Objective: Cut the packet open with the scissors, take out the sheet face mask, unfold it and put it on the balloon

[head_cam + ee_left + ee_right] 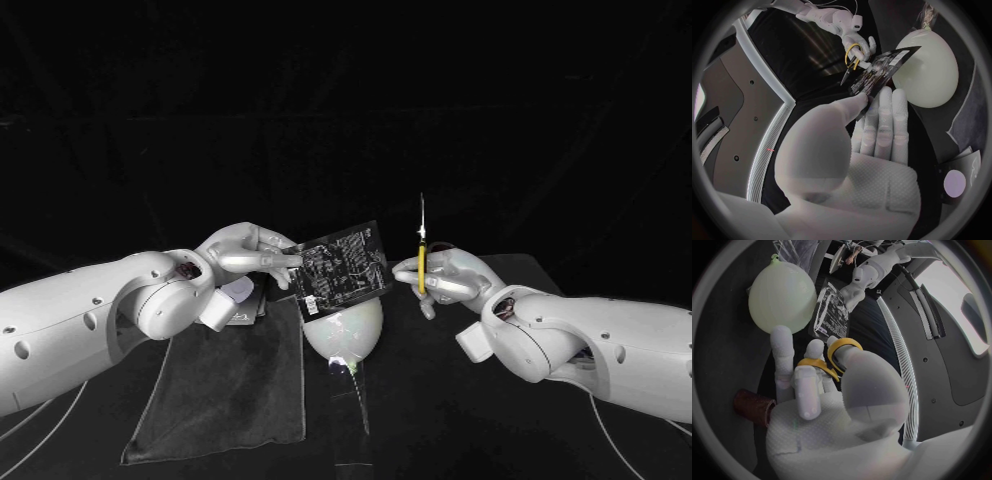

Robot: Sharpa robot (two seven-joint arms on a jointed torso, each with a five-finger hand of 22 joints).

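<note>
The packet point(343, 262) hangs in the air as a dark printed rectangle. Its long axis is tilted, with the higher end towards the robot's right. The left hand point(248, 250) pinches the packet's lower end between thumb and fingers, so the far edge stands free. Just beside that free edge, and apart from it in the head view, the scissors point(421, 250) stand upright with blades pointing up, roughly along the edge rather than across it. The right hand point(444, 278) grips their yellow handles and is the nearer one to the free edge, so the cut likely depends on tipping the blades towards the packet. The balloon point(343, 330) lies directly under the packet, its upper part hidden behind it. It is hard to tell whether the thin blades are parted or whether the packet is already cut.
</note>
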